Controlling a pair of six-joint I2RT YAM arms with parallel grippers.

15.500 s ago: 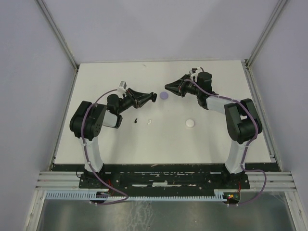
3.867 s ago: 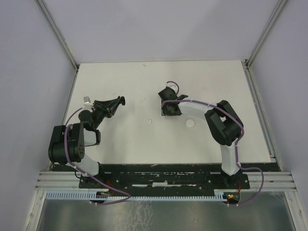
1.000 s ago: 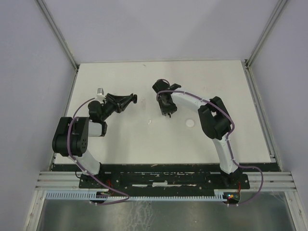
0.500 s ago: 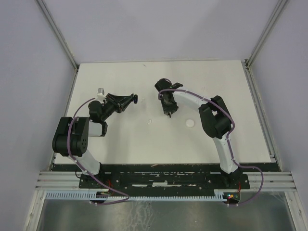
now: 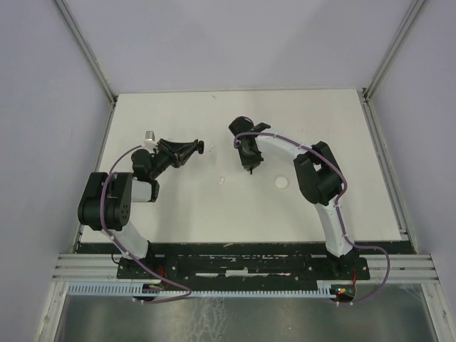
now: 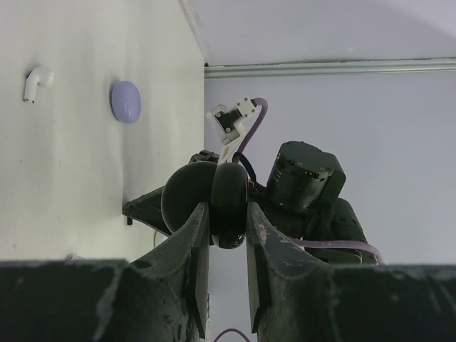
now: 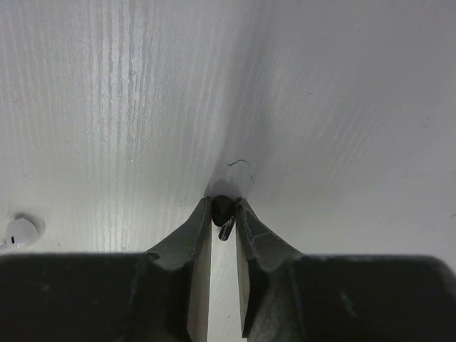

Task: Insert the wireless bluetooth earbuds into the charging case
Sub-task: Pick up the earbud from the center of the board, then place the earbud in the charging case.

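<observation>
Left fingers (image 6: pixel 198 239) are clamping black charging case (image 6: pixel 214 196); right fingers (image 7: pixel 197 229) are pinching black earbud (image 7: pixel 222 208) on desk (image 7: pixel 320 107); white earbud (image 7: pixel 19 231), 9 o'clock, awaiting pickup.

Robot lab test cell: white table (image 5: pixel 214 214), plain walls (image 5: pixel 235 43), aluminium rails (image 5: pixel 85 267).

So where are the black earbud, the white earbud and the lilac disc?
black earbud (image 7: pixel 223 209), right wrist view, its rounded head.
white earbud (image 6: pixel 35 80), left wrist view, its middle.
lilac disc (image 6: pixel 125 101), left wrist view, its centre.

Matt table (image 7: pixel 320 85); glossy black charging case (image 6: pixel 214 199); black plastic earbud (image 7: pixel 222 208)
</observation>
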